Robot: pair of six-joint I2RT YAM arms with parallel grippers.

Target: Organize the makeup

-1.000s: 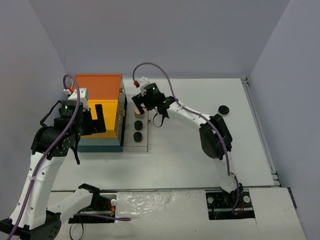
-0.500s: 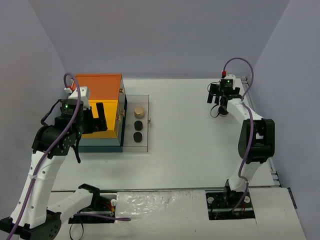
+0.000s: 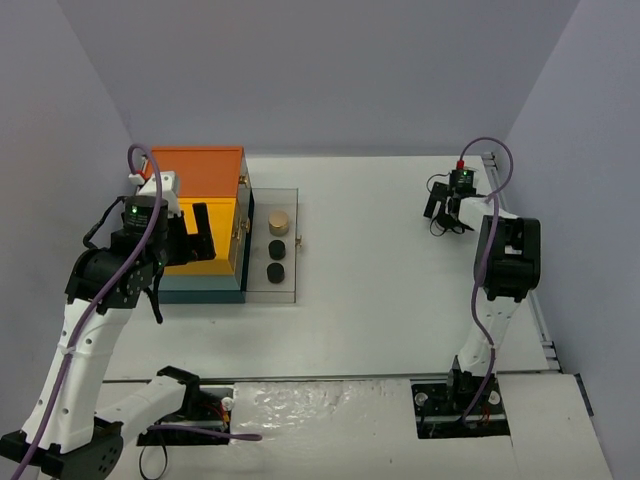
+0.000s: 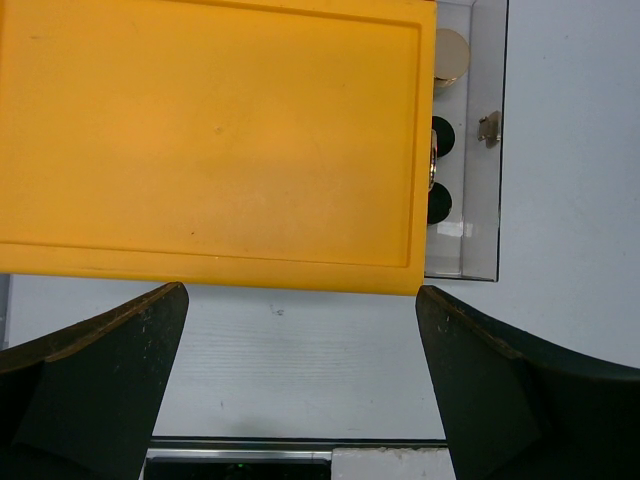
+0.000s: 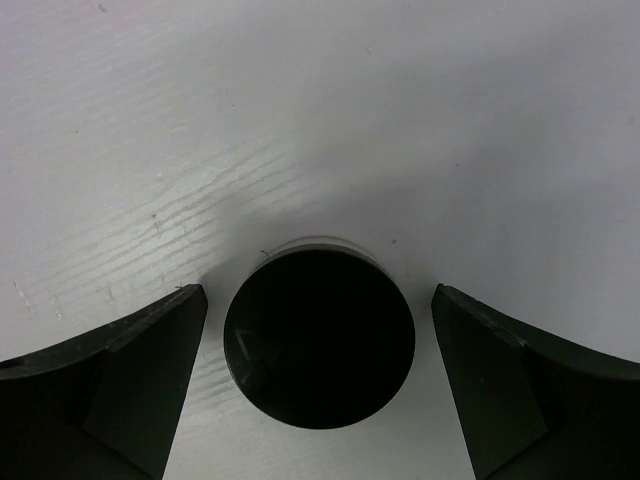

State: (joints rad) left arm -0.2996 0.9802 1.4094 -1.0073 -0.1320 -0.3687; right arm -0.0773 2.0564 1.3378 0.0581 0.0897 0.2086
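Observation:
A round black jar [image 5: 318, 335] of the makeup stands on the white table between the fingers of my right gripper [image 5: 318, 292], which is open and touches neither side of it. Seen from above, my right gripper [image 3: 447, 208] hangs at the far right of the table and hides that jar. A clear tray [image 3: 288, 290] beside the box holds a gold-topped jar [image 3: 278, 223] and two black jars [image 3: 276, 260]. My left gripper [image 3: 185, 240] is open and empty over the box's yellow front part. The tray [image 4: 490, 180] also shows in the left wrist view.
The big orange-topped teal box [image 3: 200, 205] stands at the left, against the tray. A small metal clasp [image 3: 299, 240] lies at the tray's right edge. A rail [image 3: 520, 250] runs along the table's right edge, close to my right arm.
My right arm has swung from the tray at the left across to the far right, and its open gripper now straddles the black jar there. The left arm has not moved.

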